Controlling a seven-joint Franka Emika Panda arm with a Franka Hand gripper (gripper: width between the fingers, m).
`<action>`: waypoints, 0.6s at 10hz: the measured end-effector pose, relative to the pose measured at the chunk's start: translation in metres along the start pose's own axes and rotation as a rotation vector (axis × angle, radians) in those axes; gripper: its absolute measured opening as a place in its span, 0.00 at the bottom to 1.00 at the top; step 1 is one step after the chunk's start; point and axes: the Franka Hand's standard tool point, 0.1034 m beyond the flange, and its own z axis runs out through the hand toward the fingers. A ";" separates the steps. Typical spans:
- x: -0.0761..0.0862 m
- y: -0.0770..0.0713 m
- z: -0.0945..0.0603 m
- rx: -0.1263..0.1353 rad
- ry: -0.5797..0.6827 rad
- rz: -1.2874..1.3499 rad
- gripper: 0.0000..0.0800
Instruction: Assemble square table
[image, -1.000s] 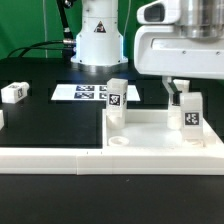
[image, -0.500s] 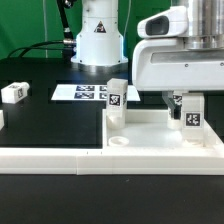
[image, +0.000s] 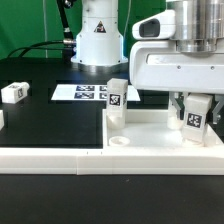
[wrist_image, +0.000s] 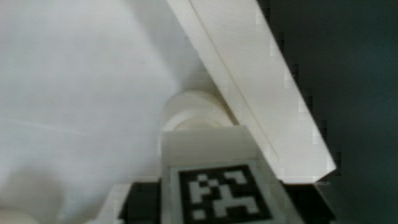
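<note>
The white square tabletop (image: 150, 128) lies at the exterior view's right, rimmed face up. Three tagged white legs stand on it: one at its far left corner region (image: 117, 98), one at its far right and one at its near right (image: 195, 122). My gripper (image: 195, 112) is down over the near right leg, fingers (image: 178, 105) on both sides, closing on it. The leg looks slightly tilted. In the wrist view the leg's tag (wrist_image: 222, 190) sits between my dark fingers (wrist_image: 146, 196), with my gripper (wrist_image: 222, 205) low over the slab (wrist_image: 71, 90) beside its raised rim (wrist_image: 249, 70).
A loose tagged leg (image: 13, 92) lies at the exterior view's left; another shows at the left edge (image: 1, 118). The marker board (image: 85, 92) lies in front of the arm's base (image: 97, 35). A long white border bar (image: 50, 155) runs along the front. An open hole (image: 118, 141) is in the slab.
My gripper has come down and turned about the near right leg, and its fingers now stand on both sides of it. The leg has shifted slightly right and tilted.
</note>
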 end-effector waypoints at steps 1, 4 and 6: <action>0.000 0.001 0.000 -0.001 -0.001 0.039 0.36; -0.001 0.002 0.002 0.004 0.001 0.279 0.35; -0.003 0.005 0.003 0.070 0.036 0.590 0.35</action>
